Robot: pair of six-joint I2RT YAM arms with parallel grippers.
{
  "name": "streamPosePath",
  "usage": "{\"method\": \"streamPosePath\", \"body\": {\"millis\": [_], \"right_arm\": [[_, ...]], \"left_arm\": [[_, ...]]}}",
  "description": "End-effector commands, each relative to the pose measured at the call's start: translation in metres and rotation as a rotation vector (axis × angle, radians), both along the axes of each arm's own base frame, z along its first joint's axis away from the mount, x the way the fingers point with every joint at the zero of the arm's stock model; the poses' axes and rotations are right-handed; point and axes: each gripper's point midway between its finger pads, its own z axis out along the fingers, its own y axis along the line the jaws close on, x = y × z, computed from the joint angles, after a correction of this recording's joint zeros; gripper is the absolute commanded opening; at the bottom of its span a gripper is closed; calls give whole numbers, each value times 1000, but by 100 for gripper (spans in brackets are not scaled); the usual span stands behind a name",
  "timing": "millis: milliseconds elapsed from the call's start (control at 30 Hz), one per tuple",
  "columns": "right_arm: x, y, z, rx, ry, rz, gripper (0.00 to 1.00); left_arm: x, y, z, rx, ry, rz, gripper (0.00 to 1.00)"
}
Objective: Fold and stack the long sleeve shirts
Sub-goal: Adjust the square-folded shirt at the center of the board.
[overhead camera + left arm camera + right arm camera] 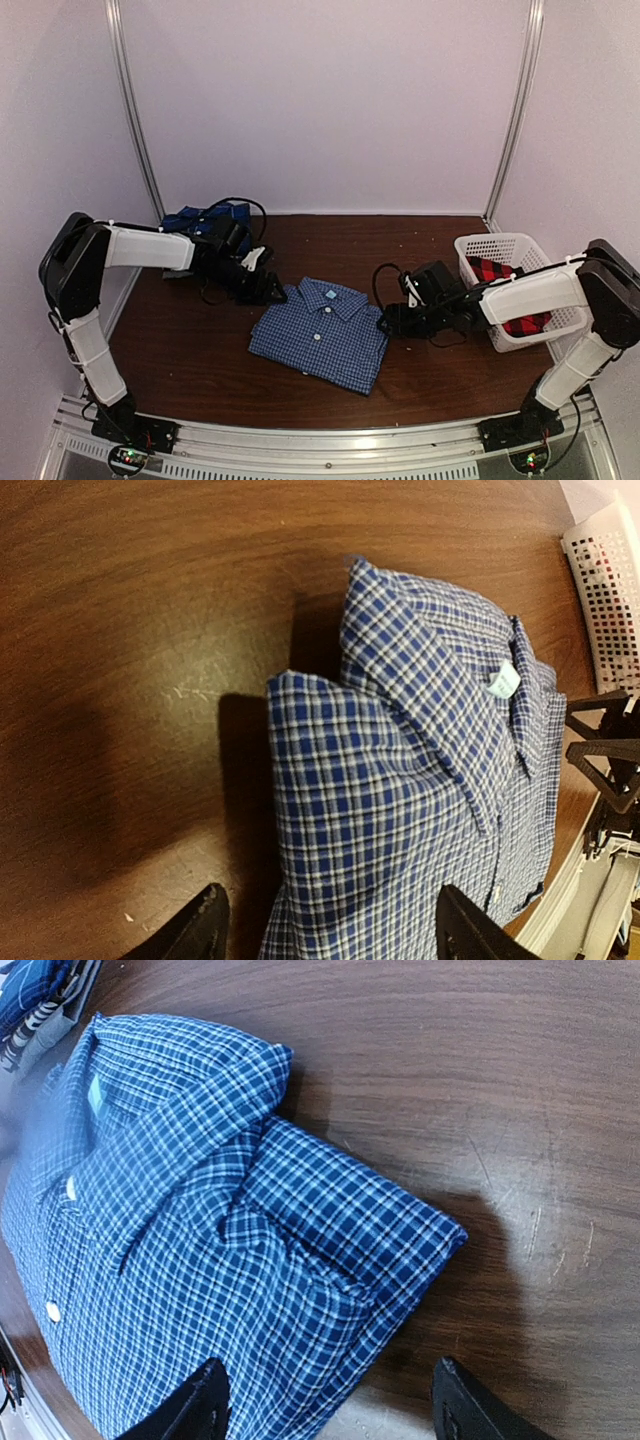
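Both pincers stand jaws apart, gripping nothing: left pincer sits at the collar-side left corner of the blue-and-white check shirt, right pincer at its right edge. The shirt lies flat on the worktop between the two, directly ahead of each set of fingertips. It looks like a finished folded packet, buttons up and sleeves tucked, so the fold step on this one reads as done. The next move calls for both pincers to take the shirt's edges and turn it straight. The packet is near-square, so its long axis is weak. The button line runs near-to-far, with the collar at the far end, twisted slightly so the near edge swings toward the left pincer. Just outside the right pincer, the red-and-black plaid shirt sits in the white basket. Behind the left pincer, the darker blue plaid shirt lies bunched at the far edge.
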Motion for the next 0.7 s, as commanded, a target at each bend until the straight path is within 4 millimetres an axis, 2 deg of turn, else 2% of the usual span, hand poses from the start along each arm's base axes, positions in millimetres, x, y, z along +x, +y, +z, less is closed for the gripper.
{"method": "streamPosePath", "body": {"millis": [0,200,267,333,433,533,567,667], "right_arm": [[3,7,-8,20,5,-1,70],[13,17,-13,23,2,10,66],[17,24,-14,28,5,20,60],[22,31,-11,40,-1,34,49],[34,45,0,39,-29,63,30],[47,57,19,20,-73,87,11],[51,62,26,13,-87,96,7],[55,69,41,-13,-123,119,1]], "left_arm": [[0,-8,-12,-33,-4,-59,72],[4,-13,-26,-39,30,-61,69],[2,-17,-25,-58,45,-64,64],[-2,-21,-21,-81,57,-69,55],[-4,-23,-7,-104,51,-56,29],[-8,-19,18,-121,18,-20,5],[-9,-17,27,-122,5,-4,0],[-18,-12,53,-120,-38,41,0]]}}
